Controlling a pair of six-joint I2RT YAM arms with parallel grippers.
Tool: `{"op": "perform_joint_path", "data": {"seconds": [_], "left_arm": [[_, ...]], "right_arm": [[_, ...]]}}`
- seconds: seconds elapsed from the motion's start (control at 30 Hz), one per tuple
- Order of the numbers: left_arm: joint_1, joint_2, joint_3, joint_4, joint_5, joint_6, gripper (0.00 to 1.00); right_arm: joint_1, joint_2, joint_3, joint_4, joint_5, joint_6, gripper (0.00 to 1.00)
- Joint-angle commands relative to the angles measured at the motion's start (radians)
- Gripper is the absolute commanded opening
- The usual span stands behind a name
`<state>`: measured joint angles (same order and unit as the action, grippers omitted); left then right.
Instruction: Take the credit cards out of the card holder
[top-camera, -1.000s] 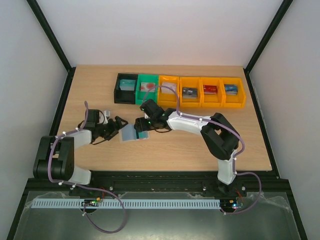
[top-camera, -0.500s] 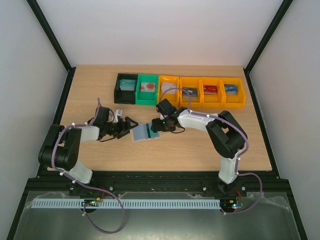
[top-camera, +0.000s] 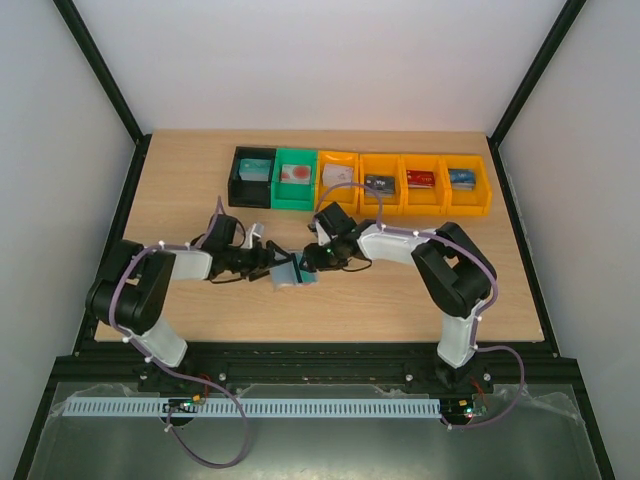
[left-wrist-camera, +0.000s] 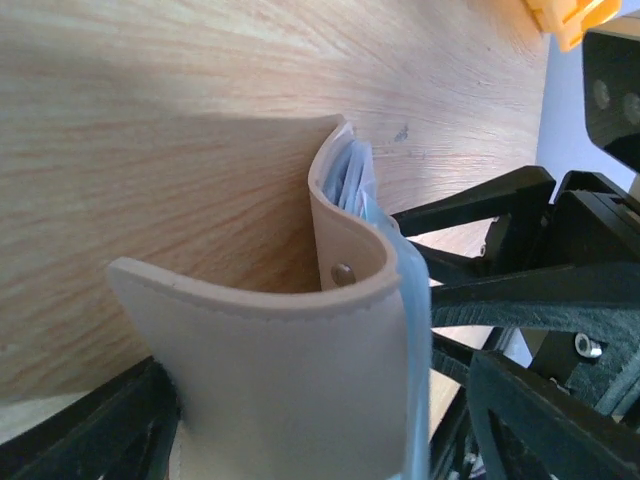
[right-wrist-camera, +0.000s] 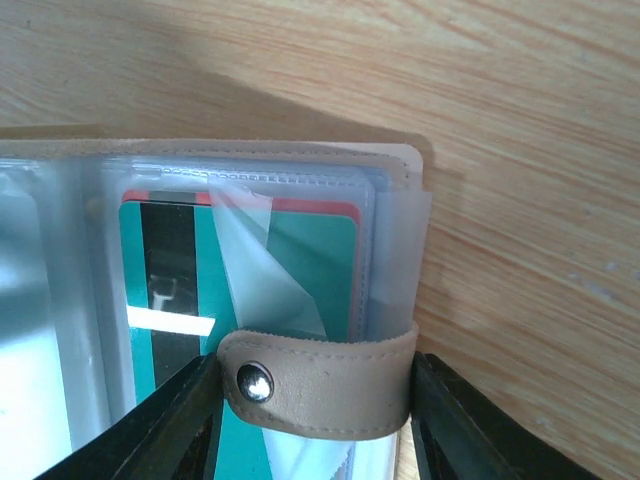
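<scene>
Carefully, my right pincer (right-wrist-camera: 314, 425) clenched on the card holder's (top-camera: 289, 271) snap tab (right-wrist-camera: 320, 385), my left pincer (left-wrist-camera: 320, 440) straddling its white cover (left-wrist-camera: 290, 380), grip unclear, I should steady it between my arms and slide the teal credit card (right-wrist-camera: 335, 265) out

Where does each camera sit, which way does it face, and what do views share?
Top external: above and behind the bases, looking down the table; both arms show.
Left wrist: low, facing the white outside of the card holder; own fingers at bottom.
Right wrist: close on the sleeves and teal card; own fingers below.
Shared: all three show the card holder.
</scene>
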<state>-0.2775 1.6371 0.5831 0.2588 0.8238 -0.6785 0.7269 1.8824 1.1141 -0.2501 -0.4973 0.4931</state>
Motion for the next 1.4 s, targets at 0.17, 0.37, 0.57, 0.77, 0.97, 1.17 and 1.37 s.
{"op": "perform_joint_path", "data": {"seconds": [0.17, 0.37, 0.57, 0.77, 0.97, 1.17, 1.37], "left_arm": [[-0.021, 0.047, 0.031, -0.069, 0.023, 0.049, 0.32], [-0.020, 0.004, 0.070, -0.120, 0.030, 0.136, 0.02], [-0.020, -0.063, 0.201, -0.307, 0.055, 0.350, 0.02], [-0.020, -0.149, 0.414, -0.652, 0.110, 0.709, 0.02], [-0.042, -0.224, 0.592, -0.950, 0.160, 0.945, 0.02], [-0.104, -0.279, 0.769, -1.157, 0.168, 1.056, 0.02], [-0.132, -0.311, 0.843, -1.212, 0.194, 1.077, 0.02]], "right_arm": [[0.011, -0.030, -0.043, 0.005, -0.041, -0.009, 0.50], [-0.012, -0.088, -0.056, 0.001, -0.026, -0.062, 0.53], [-0.078, -0.276, -0.126, 0.055, -0.076, -0.132, 0.68], [-0.142, -0.521, -0.234, 0.170, -0.134, -0.186, 0.78], [-0.142, -0.690, -0.279, 0.318, -0.244, -0.191, 0.90], [-0.142, -0.745, -0.321, 0.488, -0.317, -0.112, 0.99], [-0.137, -0.745, -0.344, 0.593, -0.411, -0.059, 0.99]]}}
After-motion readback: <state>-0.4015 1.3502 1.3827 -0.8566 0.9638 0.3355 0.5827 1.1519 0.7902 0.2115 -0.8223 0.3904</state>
